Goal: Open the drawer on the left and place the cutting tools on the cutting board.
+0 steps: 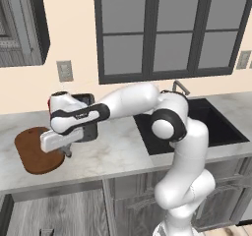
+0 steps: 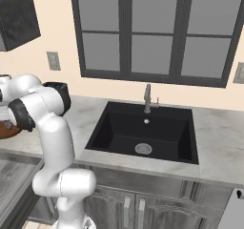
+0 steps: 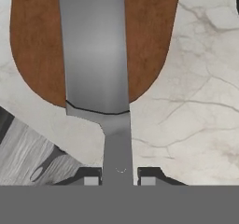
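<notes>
My gripper (image 3: 119,178) is shut on the knife (image 3: 93,50), one of the cutting tools, by its narrow grey neck. Its broad steel blade points away from me over the reddish-brown cutting board (image 3: 149,31). From the left base camera, the gripper (image 1: 65,151) hangs at the right edge of the cutting board (image 1: 32,151) on the marble counter. Below the counter edge the drawer (image 1: 54,210) stands pulled out, and its grey wood-grain shows beside the blade (image 3: 28,157). A sliver of the board (image 2: 7,130) shows behind my arm.
A dark toaster (image 1: 87,102) stands against the wall just behind my hand. The black sink (image 1: 216,127) with its faucet (image 2: 147,98) lies to the right. Bare marble counter (image 1: 118,151) runs between board and sink.
</notes>
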Tool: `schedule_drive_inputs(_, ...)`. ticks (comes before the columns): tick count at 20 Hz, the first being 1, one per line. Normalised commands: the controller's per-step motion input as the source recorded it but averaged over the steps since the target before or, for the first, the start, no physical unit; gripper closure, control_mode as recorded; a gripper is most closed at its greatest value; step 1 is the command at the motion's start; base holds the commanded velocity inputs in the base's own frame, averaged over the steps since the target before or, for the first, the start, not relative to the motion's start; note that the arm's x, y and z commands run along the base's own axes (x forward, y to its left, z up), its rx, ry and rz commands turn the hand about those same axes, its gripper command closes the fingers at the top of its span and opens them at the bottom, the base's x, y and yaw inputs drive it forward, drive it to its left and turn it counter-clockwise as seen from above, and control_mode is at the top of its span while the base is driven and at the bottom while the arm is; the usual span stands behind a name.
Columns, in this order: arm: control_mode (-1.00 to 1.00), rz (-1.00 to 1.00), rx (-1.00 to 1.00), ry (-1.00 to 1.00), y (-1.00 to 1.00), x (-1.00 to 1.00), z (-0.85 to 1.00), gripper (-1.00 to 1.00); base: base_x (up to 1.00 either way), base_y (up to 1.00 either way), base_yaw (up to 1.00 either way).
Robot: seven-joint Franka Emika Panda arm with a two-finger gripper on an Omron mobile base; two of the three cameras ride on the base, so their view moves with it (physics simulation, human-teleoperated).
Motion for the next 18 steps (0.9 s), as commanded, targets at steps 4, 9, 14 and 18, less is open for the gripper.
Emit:
schedule_drive_inputs(4, -1.00, 0.00, 0.00, 0.00, 0.04, 0.10, -0.21, 1.00, 0.00, 0.00, 0.00)
schedule_drive_inputs(9, -1.00, 0.00, 0.00, 0.00, 0.14, 0.21, -0.08, 1.00, 0.00, 0.00, 0.00)
schedule_drive_inputs(14, -1.00, 0.00, 0.00, 0.00, 0.19, 0.22, 0.00, 1.00, 0.00, 0.00, 0.00)
schedule_drive_inputs(18, -1.00, 0.00, 0.00, 0.00, 0.18, 0.20, 0.00, 1.00, 0.00, 0.00, 0.00)
